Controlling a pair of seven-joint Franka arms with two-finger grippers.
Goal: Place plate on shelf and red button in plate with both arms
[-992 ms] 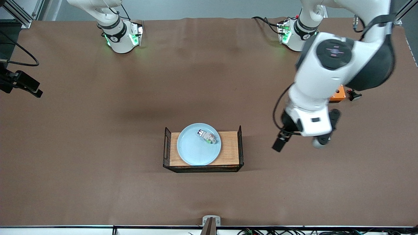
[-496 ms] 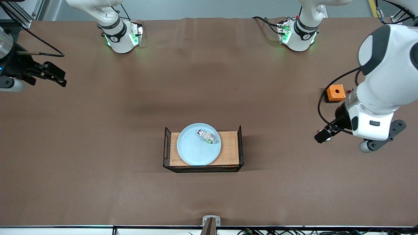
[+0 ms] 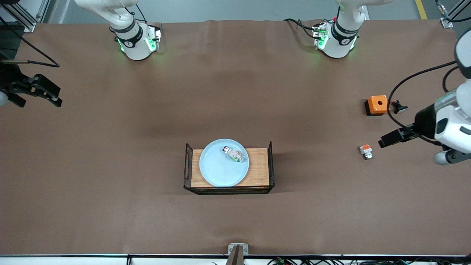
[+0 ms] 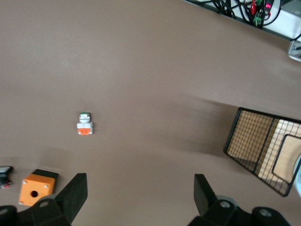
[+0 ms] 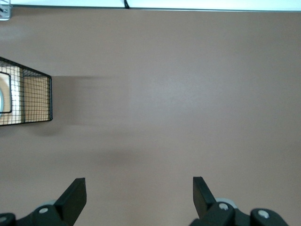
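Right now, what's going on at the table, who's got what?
Nothing is held. The plate sits on the wooden tray with the red button lying on it. The left gripper is open over bare table at the left arm's end, close to the orange box and the small white part with orange top. The right gripper is open over bare table at the right arm's end.

The setting is a robotics laboratory. Two white arm bases [image 3: 136, 40] are bolted to a table [image 3: 110, 165] covered in brown matting. Aluminium framing [image 3: 25, 16] and loose cabling [image 3: 331, 260] line its edges.
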